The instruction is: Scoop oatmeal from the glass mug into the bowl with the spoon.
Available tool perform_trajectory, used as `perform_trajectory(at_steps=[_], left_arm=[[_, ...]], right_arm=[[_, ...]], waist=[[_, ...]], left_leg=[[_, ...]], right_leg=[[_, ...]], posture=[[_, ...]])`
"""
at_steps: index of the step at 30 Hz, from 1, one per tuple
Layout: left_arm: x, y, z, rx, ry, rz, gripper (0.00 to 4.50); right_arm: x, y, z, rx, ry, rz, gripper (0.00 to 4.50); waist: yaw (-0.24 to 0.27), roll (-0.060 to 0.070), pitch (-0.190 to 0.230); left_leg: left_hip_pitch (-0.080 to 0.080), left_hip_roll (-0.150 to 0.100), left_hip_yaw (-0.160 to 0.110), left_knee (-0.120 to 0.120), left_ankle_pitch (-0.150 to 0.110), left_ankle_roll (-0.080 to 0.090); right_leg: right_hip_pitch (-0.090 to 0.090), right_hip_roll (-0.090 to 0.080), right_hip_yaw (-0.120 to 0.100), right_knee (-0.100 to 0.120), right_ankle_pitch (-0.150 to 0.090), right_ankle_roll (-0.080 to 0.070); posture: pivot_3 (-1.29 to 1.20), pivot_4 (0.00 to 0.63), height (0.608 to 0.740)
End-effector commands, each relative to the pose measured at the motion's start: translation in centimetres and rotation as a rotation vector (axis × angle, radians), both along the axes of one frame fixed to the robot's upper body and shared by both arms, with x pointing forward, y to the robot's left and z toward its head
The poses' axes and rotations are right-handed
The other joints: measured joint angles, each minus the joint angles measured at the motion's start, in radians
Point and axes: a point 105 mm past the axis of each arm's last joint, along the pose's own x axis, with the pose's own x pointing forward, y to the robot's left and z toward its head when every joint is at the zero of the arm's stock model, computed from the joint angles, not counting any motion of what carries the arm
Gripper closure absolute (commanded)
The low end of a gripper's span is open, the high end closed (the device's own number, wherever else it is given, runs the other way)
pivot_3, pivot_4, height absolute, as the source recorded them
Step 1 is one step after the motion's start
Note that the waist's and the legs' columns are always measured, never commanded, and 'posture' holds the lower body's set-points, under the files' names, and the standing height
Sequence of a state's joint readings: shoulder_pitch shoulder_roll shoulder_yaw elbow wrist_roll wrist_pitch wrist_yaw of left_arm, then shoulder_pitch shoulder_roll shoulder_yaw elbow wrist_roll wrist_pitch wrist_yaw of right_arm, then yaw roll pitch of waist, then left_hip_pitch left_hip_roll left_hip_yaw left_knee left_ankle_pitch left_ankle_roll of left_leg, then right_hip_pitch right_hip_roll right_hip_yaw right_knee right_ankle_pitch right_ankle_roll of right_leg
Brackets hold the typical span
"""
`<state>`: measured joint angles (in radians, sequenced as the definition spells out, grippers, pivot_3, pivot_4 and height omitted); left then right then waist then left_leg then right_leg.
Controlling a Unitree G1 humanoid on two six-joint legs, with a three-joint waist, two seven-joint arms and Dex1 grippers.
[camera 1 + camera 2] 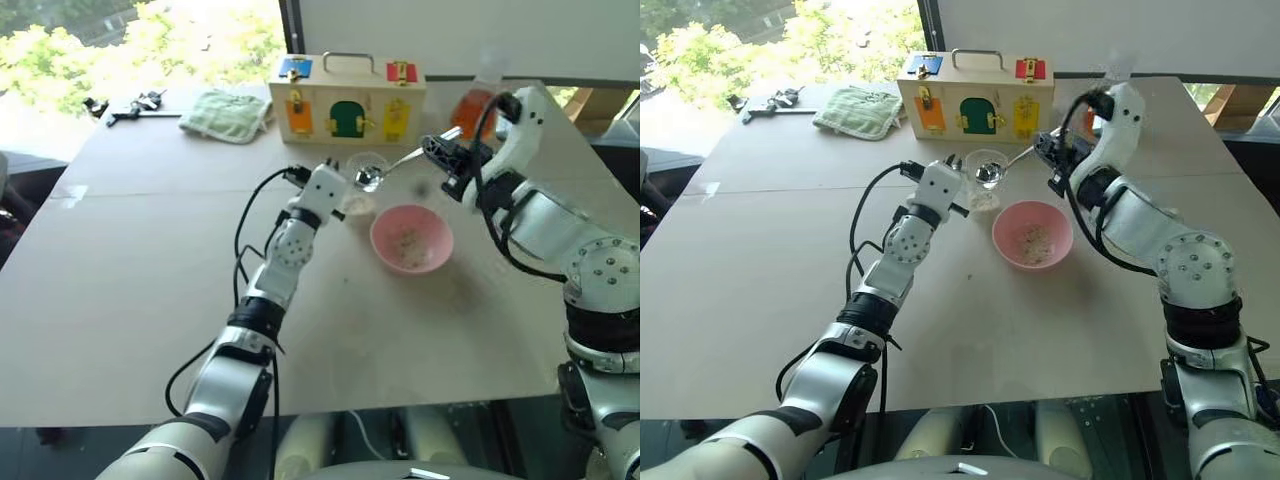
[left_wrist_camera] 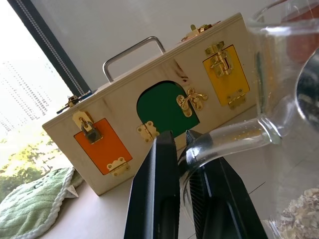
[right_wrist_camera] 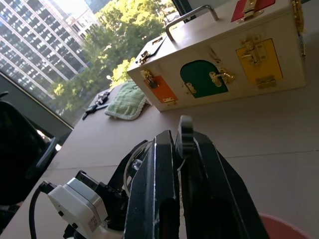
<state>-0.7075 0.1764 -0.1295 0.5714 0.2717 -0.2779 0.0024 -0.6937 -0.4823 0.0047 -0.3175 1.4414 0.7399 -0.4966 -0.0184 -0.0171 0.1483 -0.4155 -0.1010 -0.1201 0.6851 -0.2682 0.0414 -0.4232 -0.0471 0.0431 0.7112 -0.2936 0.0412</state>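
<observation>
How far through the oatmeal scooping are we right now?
Nearly done: some oatmeal already lies in the bowl. In hand: the left pincer is shut on the mug handle, and the right pincer holds the spoon with its bowl at the mug's mouth. Left: flakes remain at the mug's bottom in the left wrist view, but no more scoops to carry over.

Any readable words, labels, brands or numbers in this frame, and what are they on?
None can be read. The wooden latch box has coloured doors with brass locks and hinges but no lettering. The glass mug, pink bowl, spoon and green cloth carry no print either.
</observation>
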Motion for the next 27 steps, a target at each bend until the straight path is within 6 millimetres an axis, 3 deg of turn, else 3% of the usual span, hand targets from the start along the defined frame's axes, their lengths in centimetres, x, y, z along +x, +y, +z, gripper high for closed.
perform_trajectory(at_steps=[1,7,10,13,16,20,24,26,27], left_arm=[[-0.5,-0.3,2.8,-0.028,-0.096,-0.015,4.5],[-0.3,1.6,2.5,-0.088,-0.062,0.041,4.5],[-0.6,4.3,2.2,-0.141,-0.03,0.101,4.5],[-2.1,7.6,1.9,-0.169,-0.011,0.151,4.5],[-3.9,10.4,1.3,-0.198,0.034,0.184,4.5],[-6.1,14.0,-0.3,-0.308,0.119,0.277,4.5],[-6.6,14.8,-1.3,-0.402,0.169,0.299,4.5],[-6.4,14.2,-1.6,-0.398,0.178,0.278,3.66],[-6.3,13.8,-1.7,-0.412,0.185,0.262,3.53]], right_arm=[[0.2,0.6,1.9,0.025,-0.078,0.019,3.1],[-0.2,0.1,3.1,0.103,-0.099,0.054,0.15],[-1.7,-1.0,3.7,0.171,-0.115,0.119,0.06],[-3.5,-2.9,2.9,0.167,-0.103,0.147,0.06],[-5.2,-4.8,0.9,0.126,-0.06,0.166,0.06],[-7.0,-7.6,-3.3,0.055,0.043,0.151,0.06],[-8.1,-8.8,-6.4,0.021,0.11,0.15,0.06],[-8.1,-9.0,-7.5,0.017,0.135,0.151,0.0],[-8.1,-9.2,-8.1,0.006,0.147,0.148,0.0]], waist=[[0.0,0.0,0.0],[0.001,0.0,0.0],[0.001,0.0,0.0],[-0.002,0.0,0.0],[-0.002,0.0,0.0],[0.008,0.0,0.0],[0.013,0.0,0.0],[0.015,0.0,0.0],[0.016,0.0,0.0]], left_leg=[[0.0,0.0,0.0,0.0,0.0,0.0],[0.0,0.0,0.0,0.0,0.0,0.0],[0.0,0.0,0.0,0.0,0.0,0.0],[0.0,0.0,-0.001,-0.001,0.0,0.0],[0.0,0.0,-0.001,-0.002,0.0,0.0],[0.0,0.0,-0.001,-0.001,0.0,0.0],[0.007,0.0,-0.001,0.0,-0.003,0.004],[0.012,0.0,-0.001,-0.001,-0.003,0.005],[0.015,0.0,-0.001,-0.001,-0.003,0.005]], right_leg=[[0.0,0.0,0.0,0.0,0.0,0.0],[0.0,0.0,0.0,0.0,0.0,0.0],[0.0,0.0,0.0,-0.001,0.0,0.0],[0.0,0.0,0.0,-0.002,0.0,0.0],[0.0,0.0,0.0,-0.003,0.0,0.0],[0.001,0.0,-0.001,-0.003,0.0,0.0],[0.009,0.0,-0.002,-0.002,0.0,0.0],[0.014,0.0,-0.001,-0.002,0.0,0.001],[0.017,0.0,-0.001,-0.003,0.0,0.001]], posture=[[0.0,0.15,0.74],[0.0,0.15,0.74],[0.0,0.15,0.74],[0.0,0.15,0.74],[0.0,0.15,0.74],[0.0,0.15,0.74],[0.0,0.15,0.74],[0.0,0.15,0.74],[0.0,0.15,0.74]])
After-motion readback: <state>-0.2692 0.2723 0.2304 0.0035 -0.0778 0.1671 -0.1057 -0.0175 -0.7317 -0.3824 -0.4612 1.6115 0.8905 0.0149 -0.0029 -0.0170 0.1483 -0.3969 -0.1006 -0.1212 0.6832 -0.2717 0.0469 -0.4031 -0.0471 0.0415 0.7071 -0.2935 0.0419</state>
